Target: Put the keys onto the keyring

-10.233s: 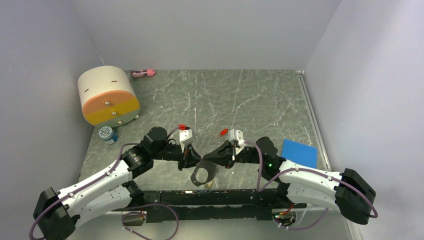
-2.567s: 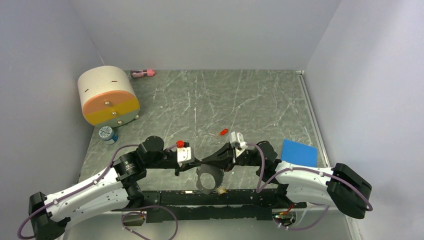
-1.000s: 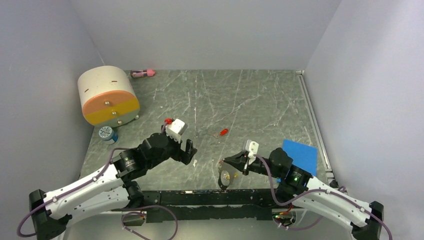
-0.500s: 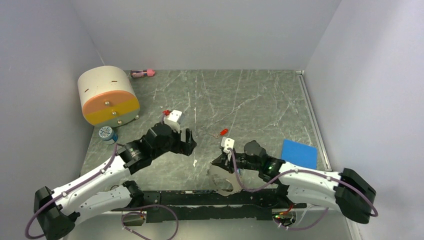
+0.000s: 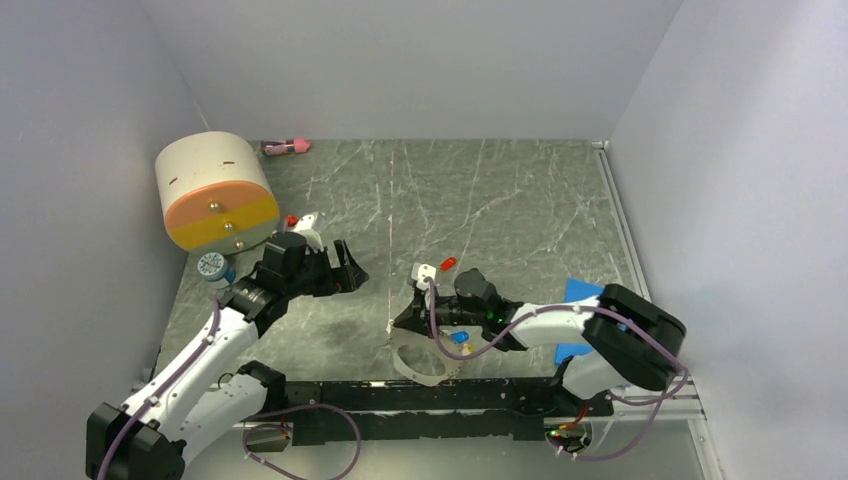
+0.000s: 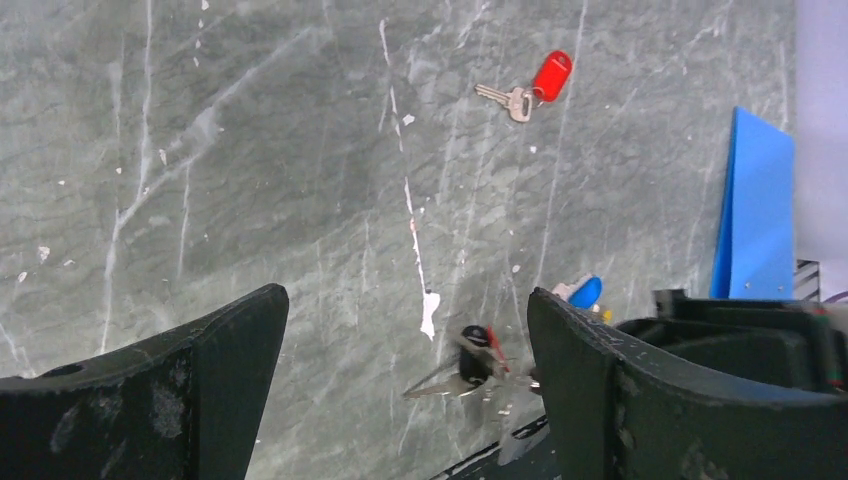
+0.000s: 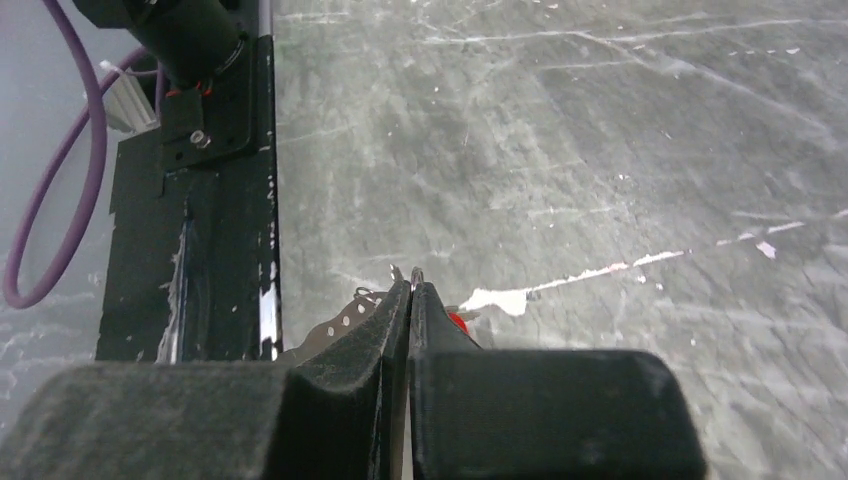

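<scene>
My right gripper (image 5: 401, 322) is low over the table near the front edge, with its jaws pressed together on the thin wire of the keyring (image 7: 413, 274). The ring's pale toothed plate (image 5: 421, 363) hangs below the fingers and shows beside them (image 7: 345, 318). Motion-blurred keys, one with a red head (image 6: 476, 366), dangle at the ring. A blue-headed key (image 5: 460, 337) lies by the right arm. One red-headed key (image 5: 447, 264) (image 6: 531, 87) lies loose farther back. My left gripper (image 5: 343, 270) (image 6: 405, 305) is open and empty, up and to the left of the ring.
The cream-and-orange drum (image 5: 214, 191) stands at the back left, with a small blue jar (image 5: 213, 266) in front of it. A pink object (image 5: 285, 147) lies by the back wall. A blue card (image 5: 578, 292) (image 6: 756, 215) lies at the right, partly under my right arm.
My right gripper has swung left along the front edge, carrying the keyring. My left gripper has drawn back and to the left, away from the ring, still open.
</scene>
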You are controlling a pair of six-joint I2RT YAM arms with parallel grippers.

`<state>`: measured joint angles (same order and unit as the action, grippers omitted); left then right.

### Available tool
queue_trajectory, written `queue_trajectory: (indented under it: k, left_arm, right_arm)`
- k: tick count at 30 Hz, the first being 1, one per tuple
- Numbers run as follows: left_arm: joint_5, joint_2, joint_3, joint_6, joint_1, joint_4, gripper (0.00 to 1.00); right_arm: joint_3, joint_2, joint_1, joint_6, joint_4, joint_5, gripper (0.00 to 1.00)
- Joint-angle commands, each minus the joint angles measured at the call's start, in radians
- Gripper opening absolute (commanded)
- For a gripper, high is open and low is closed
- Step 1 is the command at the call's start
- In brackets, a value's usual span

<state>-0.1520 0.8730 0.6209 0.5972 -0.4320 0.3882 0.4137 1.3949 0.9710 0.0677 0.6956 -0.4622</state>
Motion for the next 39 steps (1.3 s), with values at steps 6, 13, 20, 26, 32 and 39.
queue_trajectory:
  k: [6,13,20,26,32,39]
  left_arm:
    - [-0.082,-0.028,-0.020,0.023,0.012,0.002,0.95]
    - [-0.163,0.040,-0.055,0.021,0.012,-0.063,0.95]
    - [-0.354,0.198,-0.092,0.050,0.002,-0.240,0.75]
    - [-0.292,0.290,-0.051,0.031,-0.138,-0.258,0.68]
    - [-0.123,0.365,0.032,-0.037,-0.353,-0.180,0.68]
    - [-0.073,0.435,0.056,-0.077,-0.479,-0.190,0.66]
  right_arm:
    - [0.060,0.128,0.000,0.148,0.307,-0.004,0.43]
    - [-0.015,-0.026,0.000,0.130,0.217,0.168,0.65]
    - [-0.159,-0.266,-0.016,0.222,0.092,0.363,0.67]
    - [-0.274,-0.576,-0.031,0.476,-0.157,0.593,0.59]
    - [-0.294,-0.912,-0.037,0.828,-0.672,0.756,0.52]
    - [-0.347,-1.065,-0.037,1.055,-0.890,0.600,0.53]
